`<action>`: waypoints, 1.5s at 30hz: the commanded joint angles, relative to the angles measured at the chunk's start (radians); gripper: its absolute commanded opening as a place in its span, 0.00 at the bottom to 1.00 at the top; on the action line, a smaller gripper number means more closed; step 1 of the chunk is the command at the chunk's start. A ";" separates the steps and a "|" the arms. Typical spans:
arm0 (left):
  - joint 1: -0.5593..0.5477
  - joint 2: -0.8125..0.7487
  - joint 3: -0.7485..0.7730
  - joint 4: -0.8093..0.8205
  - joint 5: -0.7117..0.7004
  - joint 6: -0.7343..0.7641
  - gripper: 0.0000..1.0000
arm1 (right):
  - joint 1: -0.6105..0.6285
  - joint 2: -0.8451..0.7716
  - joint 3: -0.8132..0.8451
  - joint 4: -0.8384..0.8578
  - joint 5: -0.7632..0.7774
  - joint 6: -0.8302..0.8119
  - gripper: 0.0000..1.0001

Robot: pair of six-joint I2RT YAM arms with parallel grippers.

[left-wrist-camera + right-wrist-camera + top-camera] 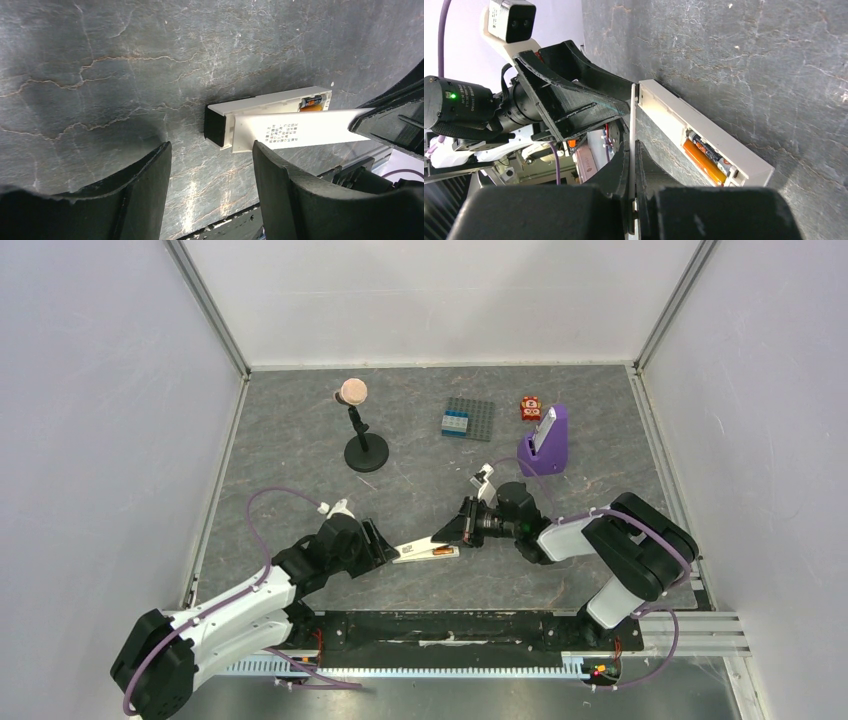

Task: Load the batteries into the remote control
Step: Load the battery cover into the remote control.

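**Task item.** The remote control (265,103) lies flat on the table (300,440), back up, in the lower centre of the overhead view between the two arms. Its battery recess is uncovered. Both batteries sit in it side by side, the orange one (700,161) and the dark grey one (709,150), neither raised above the rim.

**Cover.** A thin white cover (295,130) with printed text is held on a slant, overlapping the near long edge of the remote. Whether it touches the casing cannot be told.

**Right gripper** (632,150). It is closed tight on the cover, pinching it edge-on. A grip at one end leaves the rest of the plate free to be brought onto the recess.

**Left gripper** (211,150). Its jaws are spread and grip nothing. The remote's black end lies just beyond the fingertips. It appears placed to brace the remote against sliding while the cover goes on.

**Assessment.** Loading looks complete, with the cover not yet fitted. The risk is the unheld remote being pushed along the table.

**Surroundings.** Well apart, toward the top of the overhead view, are a purple stand (545,445), a grey studded plate (468,420) and a black post (365,452).
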 commanded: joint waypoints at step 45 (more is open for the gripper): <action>-0.002 0.044 -0.016 0.078 -0.045 -0.064 0.66 | -0.005 -0.028 -0.031 -0.167 0.109 -0.136 0.00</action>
